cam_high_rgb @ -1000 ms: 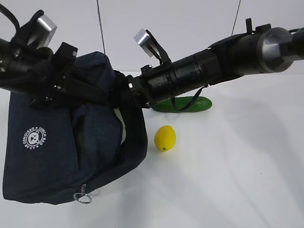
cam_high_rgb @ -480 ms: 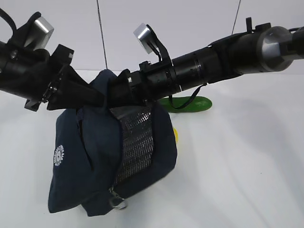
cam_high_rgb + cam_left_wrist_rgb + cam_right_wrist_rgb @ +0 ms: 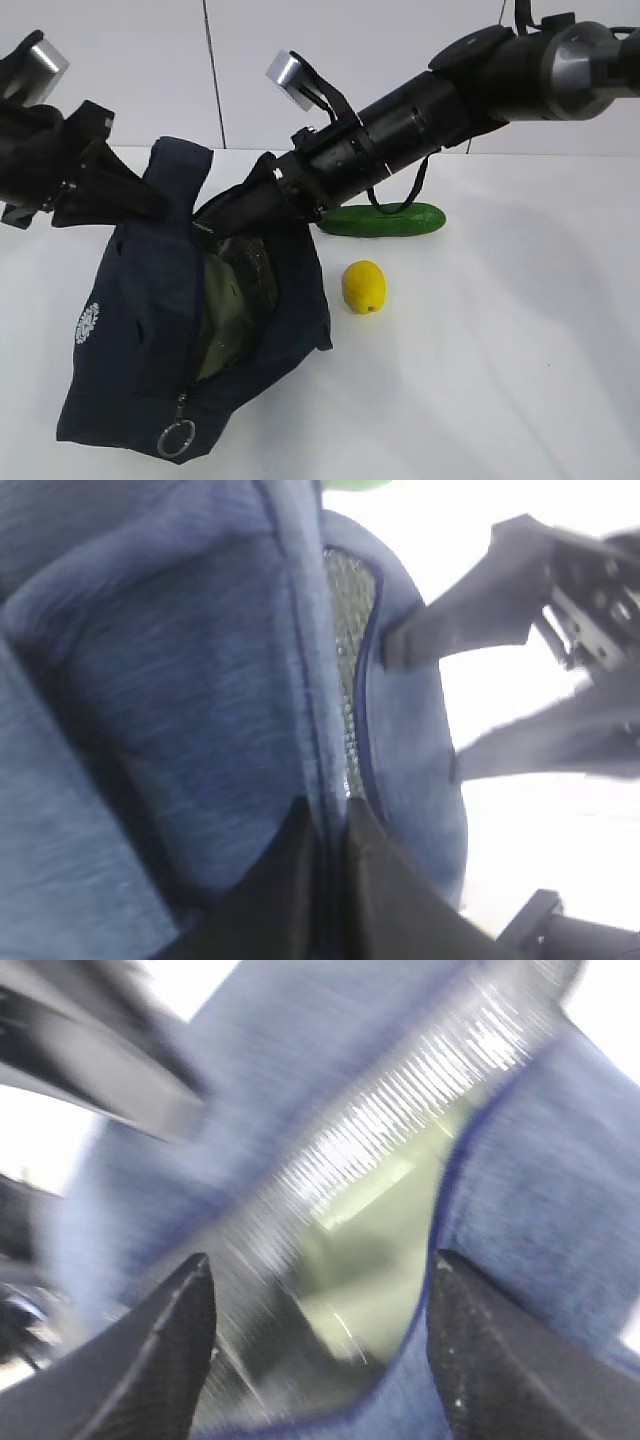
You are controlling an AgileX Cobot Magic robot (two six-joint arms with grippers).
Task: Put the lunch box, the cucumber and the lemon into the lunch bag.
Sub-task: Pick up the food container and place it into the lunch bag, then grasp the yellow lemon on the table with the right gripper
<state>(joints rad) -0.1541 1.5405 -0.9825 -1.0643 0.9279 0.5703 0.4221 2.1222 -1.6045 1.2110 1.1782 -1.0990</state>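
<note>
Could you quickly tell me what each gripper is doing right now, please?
Left gripper: shut on the lunch bag fabric.
Right gripper: open at the bag's mouth, holding nothing.

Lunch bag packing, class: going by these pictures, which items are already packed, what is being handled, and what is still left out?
Done: the lunch box shows sage green inside the open lunch bag. In hand: the left hand pinches the bag's fabric; the right hand is open at the mouth, holding nothing. Left: the cucumber and lemon lie on the table.
</note>
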